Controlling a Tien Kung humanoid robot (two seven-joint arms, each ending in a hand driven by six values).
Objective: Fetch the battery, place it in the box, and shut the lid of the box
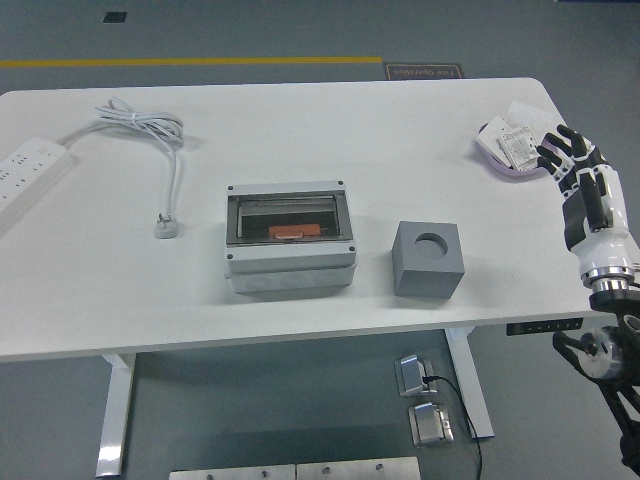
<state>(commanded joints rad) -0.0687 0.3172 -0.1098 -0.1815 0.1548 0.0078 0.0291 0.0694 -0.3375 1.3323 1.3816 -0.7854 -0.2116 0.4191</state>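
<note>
A grey box (290, 243) with a clear lid lying shut over it stands at the table's middle. An orange object (296, 232) shows inside it through the lid. I cannot see a battery on the table. My right hand (566, 152) is at the table's right edge, fingers spread and empty, just right of a purple dish (497, 156) of white packets (518, 146). My left arm is out of view.
A grey cube (429, 259) with a round hole on top stands right of the box. A white power strip (27, 170) and its coiled cable (150, 130) with plug (166, 227) lie at the left.
</note>
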